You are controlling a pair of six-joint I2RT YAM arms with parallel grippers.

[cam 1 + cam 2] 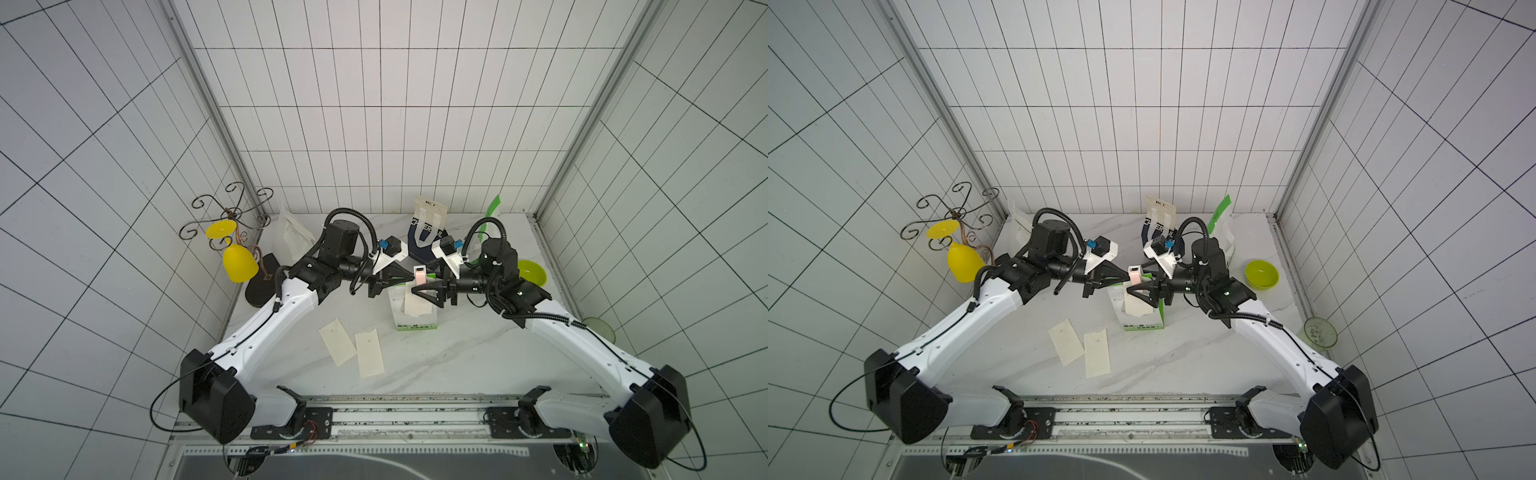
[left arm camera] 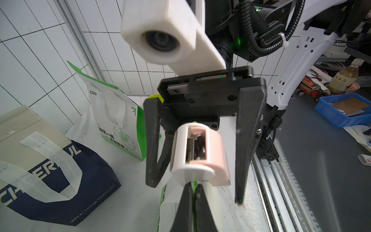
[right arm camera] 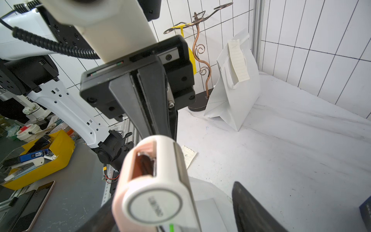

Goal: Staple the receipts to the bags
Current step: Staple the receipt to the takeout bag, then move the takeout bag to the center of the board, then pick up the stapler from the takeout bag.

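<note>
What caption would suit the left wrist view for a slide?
Open right claw straddles a pink-and-white stapler at the shut left claw tips; navy bag and white-and-green bag behind.

Navy bag (image 2: 96, 180), by back edge of tabletop (image 2: 132, 180): big white lett. "CH", "ER" and "UL", rest covered. A top view gives "CHER" on it. White-and-green bag (image 2: 120, 128), twd back right corner: "COO" near top, black Chinese print lower down, too small to read. Stapler (image 3: 156, 180) end cap: grey word, poss. "SUNWOOD", blurred.
</note>
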